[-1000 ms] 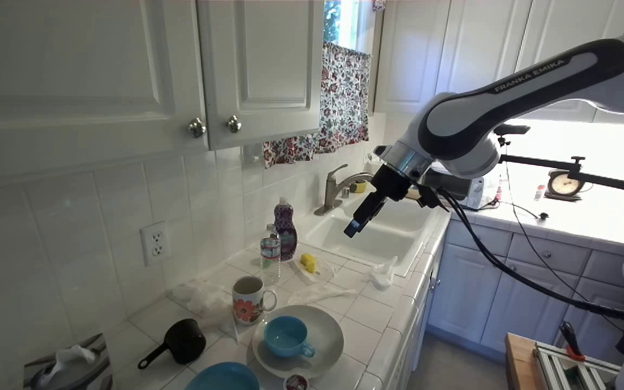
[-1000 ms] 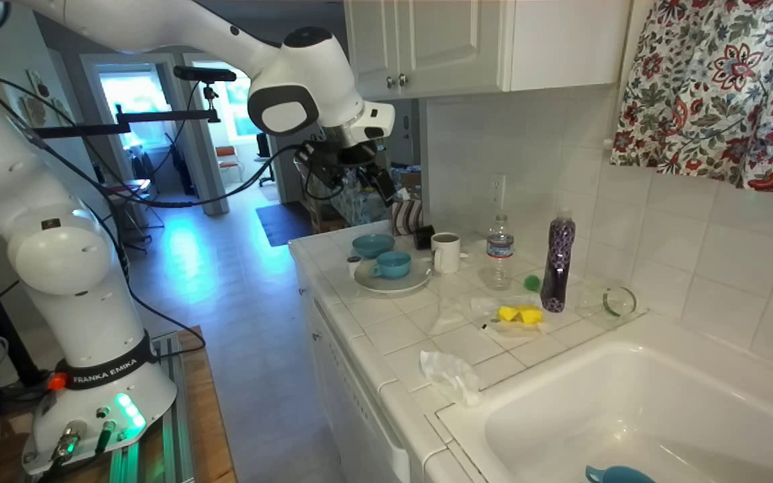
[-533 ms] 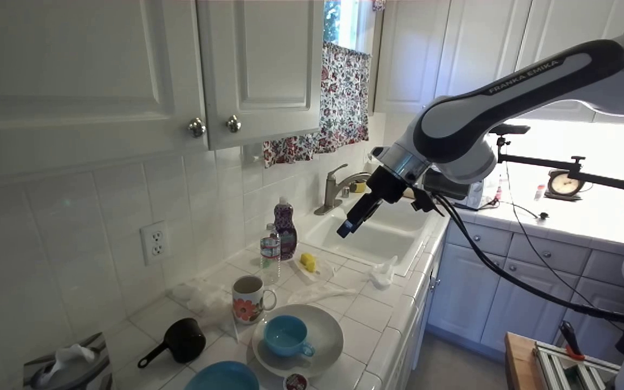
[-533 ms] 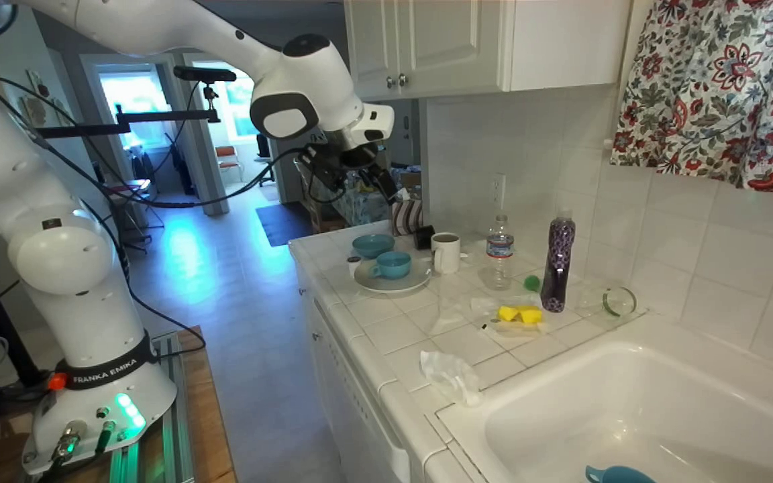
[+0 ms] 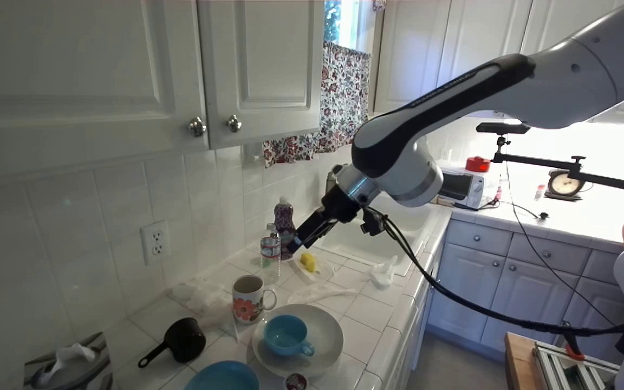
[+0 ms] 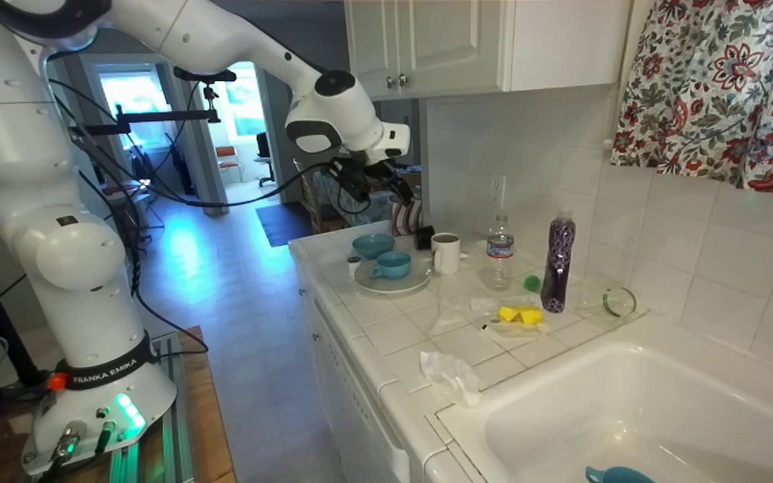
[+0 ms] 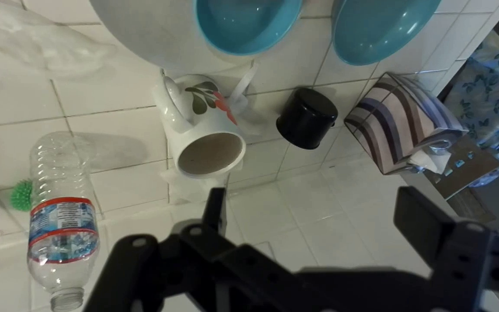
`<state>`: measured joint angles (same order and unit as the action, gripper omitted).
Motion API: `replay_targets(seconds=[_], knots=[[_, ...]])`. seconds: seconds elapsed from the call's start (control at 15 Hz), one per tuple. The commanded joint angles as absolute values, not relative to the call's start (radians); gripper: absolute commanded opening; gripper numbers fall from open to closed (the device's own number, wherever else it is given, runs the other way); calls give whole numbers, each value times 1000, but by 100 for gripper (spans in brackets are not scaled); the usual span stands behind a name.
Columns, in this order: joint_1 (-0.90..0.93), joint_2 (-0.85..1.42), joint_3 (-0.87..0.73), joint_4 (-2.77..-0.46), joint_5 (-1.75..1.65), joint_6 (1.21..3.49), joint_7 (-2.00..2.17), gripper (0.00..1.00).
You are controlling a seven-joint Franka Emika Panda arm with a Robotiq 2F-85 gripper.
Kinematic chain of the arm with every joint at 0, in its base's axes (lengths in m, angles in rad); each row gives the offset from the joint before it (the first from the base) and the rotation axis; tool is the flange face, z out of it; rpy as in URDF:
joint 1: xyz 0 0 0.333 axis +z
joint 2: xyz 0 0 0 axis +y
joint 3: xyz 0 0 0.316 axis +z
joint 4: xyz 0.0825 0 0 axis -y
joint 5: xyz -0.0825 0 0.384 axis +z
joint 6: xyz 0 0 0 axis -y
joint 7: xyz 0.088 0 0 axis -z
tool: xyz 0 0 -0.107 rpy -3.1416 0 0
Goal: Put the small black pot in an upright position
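Note:
The small black pot (image 5: 184,341) lies tipped over on the tiled counter, its straight handle pointing to the lower left in an exterior view. It also shows partly behind the mug in an exterior view (image 6: 423,237). In the wrist view the pot (image 7: 306,121) shows a closed round end, and its handle is mostly hidden. My gripper (image 7: 311,195) is open with nothing between its fingers. In an exterior view my gripper (image 5: 294,246) hangs above the counter near the bottles, apart from the pot. It also shows in an exterior view (image 6: 403,194).
The flowered mug (image 7: 210,151) stands beside the pot. A blue cup (image 5: 286,336) sits on a grey plate (image 5: 331,330), near a blue bowl (image 5: 222,377). A striped tissue box (image 7: 392,121), water bottle (image 5: 270,252) and soap bottle (image 5: 285,222) stand around. Wall and cabinets (image 5: 260,65) border the counter.
My arm has reached further over the counter, and the gripper has moved left and slightly down towards the bottles in an exterior view. The pot and the dishes have not moved.

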<state>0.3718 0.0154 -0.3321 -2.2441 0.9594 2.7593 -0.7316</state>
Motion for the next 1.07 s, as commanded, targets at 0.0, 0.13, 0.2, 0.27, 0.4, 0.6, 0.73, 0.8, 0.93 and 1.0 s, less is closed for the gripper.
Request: replay_targets(seconds=[0.0,0.13,0.2,0.27,0.4,0.6,0.73,0.8,0.93,1.0], knots=[[350,187,-339,-2064,1020,2690,-763,100],[329,248,-338,-1993,998,2644,-755,100],[317,278,-336,-1958,995,2610,-763,100],[308,301,-334,-1928,990,2590,-762,100],[291,351,-329,-1866,991,2548,-759,100],[99,404,-118,-1802,915,2583,-710,100],[51,442,-57,-1767,887,2606,-706,100],[34,460,-30,-1751,875,2616,-705,100],[13,489,13,-1727,847,2626,-699,100],[7,502,29,-1715,826,2632,-694,100]])
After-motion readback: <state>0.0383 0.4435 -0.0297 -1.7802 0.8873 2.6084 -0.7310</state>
